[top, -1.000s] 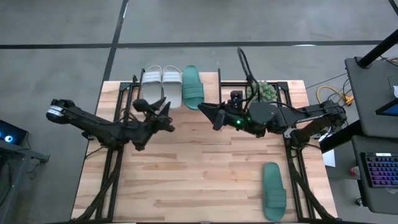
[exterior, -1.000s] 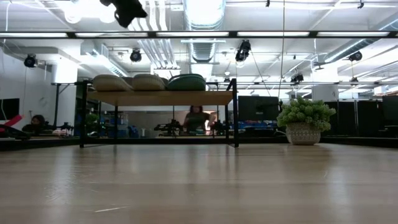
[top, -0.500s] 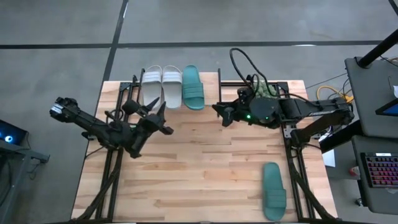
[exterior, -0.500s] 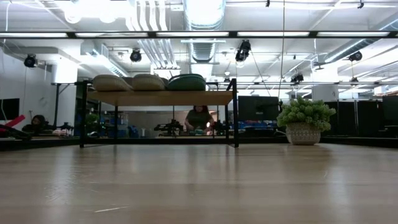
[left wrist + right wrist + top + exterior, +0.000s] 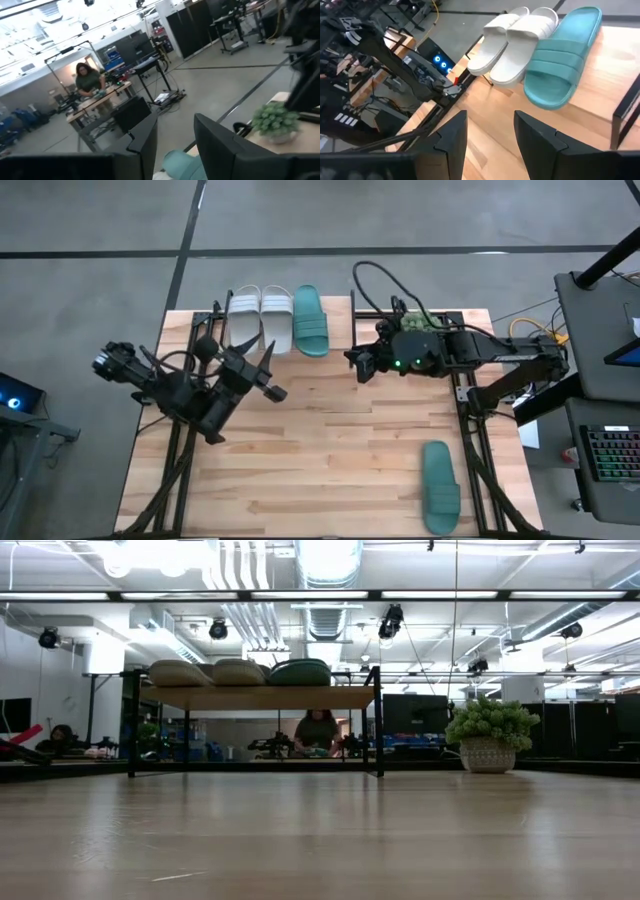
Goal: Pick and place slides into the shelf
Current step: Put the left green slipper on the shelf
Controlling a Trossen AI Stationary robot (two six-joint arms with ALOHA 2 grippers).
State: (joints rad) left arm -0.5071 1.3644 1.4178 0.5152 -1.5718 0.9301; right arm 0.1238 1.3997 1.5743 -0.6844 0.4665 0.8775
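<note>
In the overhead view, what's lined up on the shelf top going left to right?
Pale grey-white foam slide → second pale grey-white foam slide → teal green foam slide, side by side on the light wooden plank shelf.

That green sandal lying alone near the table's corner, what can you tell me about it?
The lone teal slide is a one-piece sandal, apparently foam, with a wide strap across its front half. It lies flat, sole down, on the bare wooden tabletop near the front right corner, lengthwise along the table's right edge. Nothing touches it but the table. Neither gripper is near it, and its teal partner sits on the shelf beside the two white slides.
</note>
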